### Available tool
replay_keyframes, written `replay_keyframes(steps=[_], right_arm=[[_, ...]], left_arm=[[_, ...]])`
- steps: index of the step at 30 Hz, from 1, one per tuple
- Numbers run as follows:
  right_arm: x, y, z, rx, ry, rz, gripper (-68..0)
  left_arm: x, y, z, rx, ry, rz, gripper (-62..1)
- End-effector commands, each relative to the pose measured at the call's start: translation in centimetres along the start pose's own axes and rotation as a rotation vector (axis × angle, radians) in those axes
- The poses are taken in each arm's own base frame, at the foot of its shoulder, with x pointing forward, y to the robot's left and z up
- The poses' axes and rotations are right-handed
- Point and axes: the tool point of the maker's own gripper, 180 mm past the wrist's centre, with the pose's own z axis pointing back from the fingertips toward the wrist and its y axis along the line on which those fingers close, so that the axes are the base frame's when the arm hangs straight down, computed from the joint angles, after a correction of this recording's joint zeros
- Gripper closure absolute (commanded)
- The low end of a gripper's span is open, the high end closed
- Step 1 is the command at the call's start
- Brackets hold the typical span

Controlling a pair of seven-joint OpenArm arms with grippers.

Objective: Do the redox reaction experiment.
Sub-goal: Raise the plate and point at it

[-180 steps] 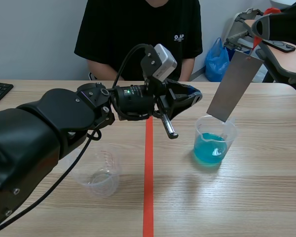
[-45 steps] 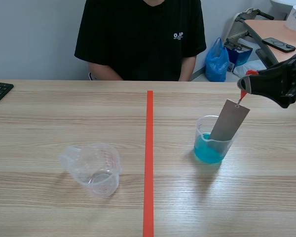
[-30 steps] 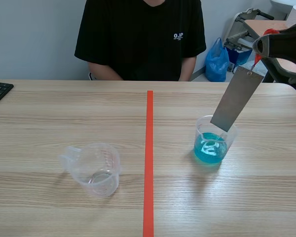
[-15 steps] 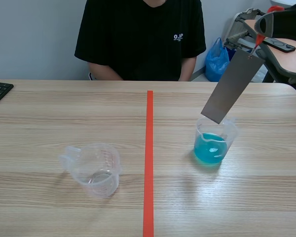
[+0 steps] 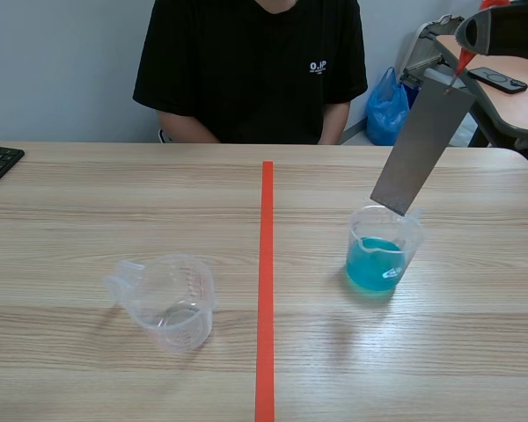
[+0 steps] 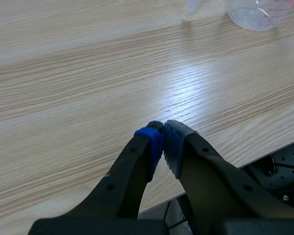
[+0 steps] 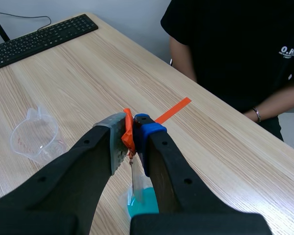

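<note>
Right wrist view: right gripper (image 7: 132, 132) pinches the orange-red tag (image 7: 128, 133) of a grey metal strip (image 5: 421, 149) hanging over the blue-liquid plastic beaker (image 5: 383, 253) (left gripper (image 6: 162, 139) closed, empty).

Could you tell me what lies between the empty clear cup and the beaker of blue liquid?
Between the empty clear cup and the beaker, only the orange-red tape line crosses the table, with no object there; the scene view shows it.

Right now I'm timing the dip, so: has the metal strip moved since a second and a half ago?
No. The metal strip has stayed above the blue liquid; its lower end still hangs just over the cup rim.
</note>
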Motion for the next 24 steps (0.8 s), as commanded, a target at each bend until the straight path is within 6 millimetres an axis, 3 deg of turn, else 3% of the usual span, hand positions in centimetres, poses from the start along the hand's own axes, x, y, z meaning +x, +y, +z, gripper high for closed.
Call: replay_keyframes(steps=[1,8,14,19,24], right_arm=[[1.6,-0.3,0.4,-0.007,-0.035,0.025,-1.5],[1.6,-0.3,0.4,-0.007,-0.040,0.025,-1.5],[1.7,-0.3,0.4,-0.007,-0.043,0.025,-1.5],[1.6,-0.3,0.4,-0.006,-0.042,0.024,-1.5],[1.6,-0.3,0.4,-0.006,-0.042,0.024,-1.5]], left_arm=[[1.6,0.9,-1.2,-0.001,-0.054,-0.033,-2.9],[5.2,3.0,-6.4,-0.032,-0.118,-0.145,-2.9],[10.0,3.8,-12.2,-0.098,-0.195,-0.220,-2.9],[14.2,2.8,-17.6,-0.173,-0.233,-0.300,-2.9],[17.4,-0.4,-22.6,-0.267,-0.256,-0.354,-2.9]])
